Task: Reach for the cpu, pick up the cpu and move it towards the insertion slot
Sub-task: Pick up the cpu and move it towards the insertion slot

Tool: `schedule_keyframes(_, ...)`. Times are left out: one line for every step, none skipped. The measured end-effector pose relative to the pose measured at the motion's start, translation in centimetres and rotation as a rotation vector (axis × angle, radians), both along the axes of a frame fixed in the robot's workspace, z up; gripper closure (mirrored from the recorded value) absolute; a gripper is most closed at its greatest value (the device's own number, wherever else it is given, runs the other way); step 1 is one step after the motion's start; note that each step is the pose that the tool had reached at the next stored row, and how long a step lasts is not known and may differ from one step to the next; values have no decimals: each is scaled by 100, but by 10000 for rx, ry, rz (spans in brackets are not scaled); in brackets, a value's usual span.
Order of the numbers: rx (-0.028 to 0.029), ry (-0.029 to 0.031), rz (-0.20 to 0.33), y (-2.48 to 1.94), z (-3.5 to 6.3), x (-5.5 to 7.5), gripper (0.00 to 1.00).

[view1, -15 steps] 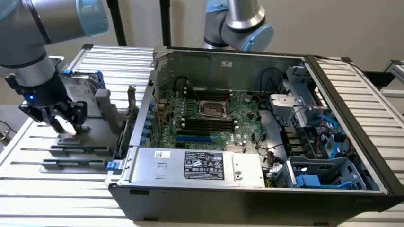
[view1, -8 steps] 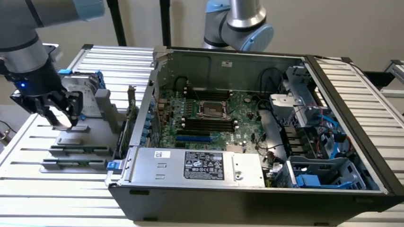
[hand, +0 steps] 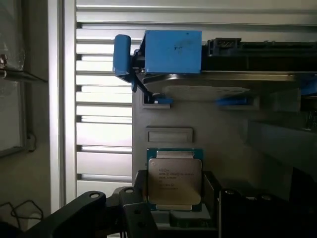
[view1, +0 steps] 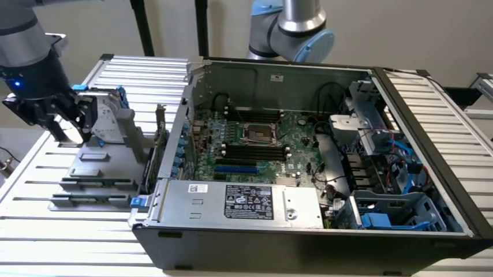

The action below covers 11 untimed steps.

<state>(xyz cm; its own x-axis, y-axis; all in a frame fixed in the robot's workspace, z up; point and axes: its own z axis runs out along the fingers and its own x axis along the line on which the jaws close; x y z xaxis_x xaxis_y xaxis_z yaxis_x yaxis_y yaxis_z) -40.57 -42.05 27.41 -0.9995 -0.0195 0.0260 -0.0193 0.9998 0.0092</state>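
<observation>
Clamping the cpu (hand: 174, 181) by two opposite edges, the gripper (view1: 71, 136) hangs just above a grey tray (view1: 86, 168). The wrist view shows the chip's printed top between dark fingers (hand: 134, 218). The exterior view shows the insertion slot (view1: 257, 134) well away from the gripper, inside the computer case (view1: 308, 245).

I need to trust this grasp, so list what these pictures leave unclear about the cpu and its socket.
- Exterior view: the gripper covers the grey tray spot beneath it.
- Wrist view: the cpu has print too small to read; whether it rests on the tray or is lifted cannot be told.
- Exterior view: the insertion slot is too small to show its contacts.
</observation>
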Motion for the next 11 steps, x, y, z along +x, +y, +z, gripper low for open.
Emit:
schedule_keyframes(0,0,0,0,45,11,46)
schedule_keyframes(-1,2,0,0,90,23,46)
schedule_keyframes(0,0,0,0,138,37,46)
schedule_keyframes(0,0,0,0,183,52,46)
schedule_keyframes(-1,2,0,0,228,69,46)
schedule_keyframes(0,0,0,0,272,87,46)
schedule_keyframes(0,1,-1,0,318,108,46)
schedule_keyframes(-1,2,0,0,363,132,46)
schedule_keyframes(0,0,0,0,409,160,46)
schedule_keyframes(0,0,0,0,454,191,46)
schedule_keyframes(-1,1,0,0,501,229,46)
